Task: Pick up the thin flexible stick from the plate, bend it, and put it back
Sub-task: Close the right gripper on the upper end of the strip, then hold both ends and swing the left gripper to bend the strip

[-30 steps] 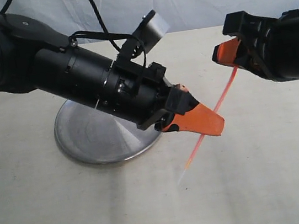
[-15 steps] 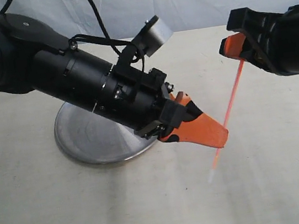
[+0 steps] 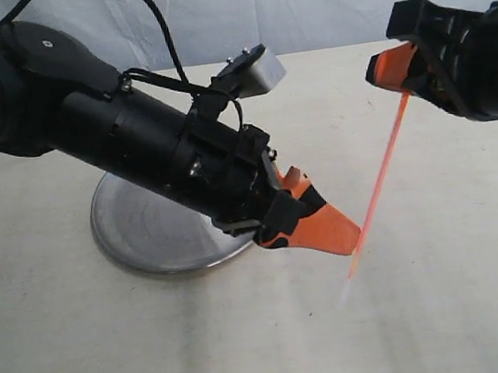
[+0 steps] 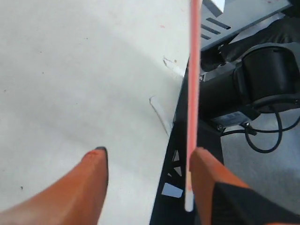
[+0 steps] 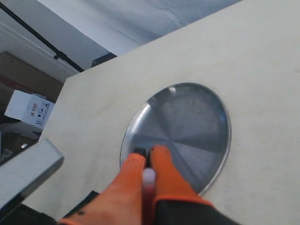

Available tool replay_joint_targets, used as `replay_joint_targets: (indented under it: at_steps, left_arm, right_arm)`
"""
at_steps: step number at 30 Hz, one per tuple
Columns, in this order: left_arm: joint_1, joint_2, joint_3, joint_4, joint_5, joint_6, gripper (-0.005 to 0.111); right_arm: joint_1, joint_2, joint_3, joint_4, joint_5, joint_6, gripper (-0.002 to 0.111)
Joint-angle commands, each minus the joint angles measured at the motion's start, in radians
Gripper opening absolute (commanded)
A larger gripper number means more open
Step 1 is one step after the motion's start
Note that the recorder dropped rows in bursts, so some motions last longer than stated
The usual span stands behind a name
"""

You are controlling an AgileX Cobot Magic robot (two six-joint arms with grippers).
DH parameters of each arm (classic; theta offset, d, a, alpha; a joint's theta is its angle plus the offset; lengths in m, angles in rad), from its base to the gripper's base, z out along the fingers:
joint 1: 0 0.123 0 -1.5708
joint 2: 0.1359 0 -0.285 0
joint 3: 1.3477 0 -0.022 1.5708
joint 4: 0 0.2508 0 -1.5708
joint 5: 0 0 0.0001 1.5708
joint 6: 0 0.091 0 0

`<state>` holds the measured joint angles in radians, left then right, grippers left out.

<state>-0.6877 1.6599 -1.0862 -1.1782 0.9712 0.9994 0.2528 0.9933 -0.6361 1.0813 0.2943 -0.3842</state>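
Observation:
My right gripper (image 3: 392, 72) is shut on the upper end of the thin pink-orange stick (image 3: 379, 173). The stick hangs steeply down over the table, and its whitish tip is near my left gripper (image 3: 335, 215). In the right wrist view the stick's whitish end (image 5: 148, 177) shows between the closed right gripper (image 5: 149, 153). My left gripper (image 4: 149, 153) is open. The stick (image 4: 193, 93) runs between its fingers, close against one orange finger (image 4: 211, 180); whether they touch is unclear. The silvery plate (image 3: 144, 231) lies bare on the table under the left arm, and the right wrist view shows it too as the plate (image 5: 187, 117).
A cream tabletop (image 3: 451, 306) spreads all around. The left arm's black body (image 3: 101, 124) with cables stretches over the plate. A black frame and machinery (image 4: 262, 84) sit beyond the table edge. A white box (image 5: 28, 110) stands off the table.
The stick has swung from a shallow slant to a steeper hang. My right gripper rose slightly. My left gripper turned and dropped a little toward the stick's lower end.

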Motion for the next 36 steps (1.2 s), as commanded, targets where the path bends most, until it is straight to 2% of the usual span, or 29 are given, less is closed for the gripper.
replay_joint_targets:
  at_steps: [1, 10, 15, 22, 27, 29, 34, 36]
  left_arm:
    - [-0.003, -0.008, -0.001, -0.046, -0.007, -0.005, 0.054]
    - [-0.003, -0.008, -0.001, -0.205, 0.126, 0.004, 0.054]
    - [-0.003, -0.008, -0.001, -0.188, 0.131, 0.004, 0.054]
    - [-0.005, -0.008, -0.001, -0.19, 0.129, 0.004, 0.054]
    - [-0.051, -0.008, -0.001, -0.19, 0.083, 0.009, 0.054]
    - [-0.063, -0.008, -0.001, -0.19, 0.067, 0.031, 0.047]
    - [-0.061, -0.008, -0.001, -0.149, 0.063, 0.045, 0.0]
    - [-0.061, -0.008, -0.001, -0.12, 0.041, 0.051, 0.0]
  right_arm:
    - [-0.004, -0.048, -0.011, -0.001, -0.01, -0.008, 0.0]
    - [-0.004, -0.05, -0.018, -0.052, 0.028, -0.008, 0.0]
    - [-0.004, -0.05, -0.018, -0.067, 0.013, -0.008, 0.0]
    - [-0.004, -0.05, -0.018, 0.008, 0.0, -0.008, 0.0]
    - [-0.004, -0.05, -0.018, 0.076, -0.011, -0.008, 0.0]
    - [-0.004, -0.05, -0.018, 0.067, -0.011, -0.008, 0.0]
    - [-0.004, -0.064, -0.018, 0.06, -0.009, -0.008, 0.0]
    - [-0.004, -0.082, -0.018, 0.06, 0.005, -0.008, 0.0]
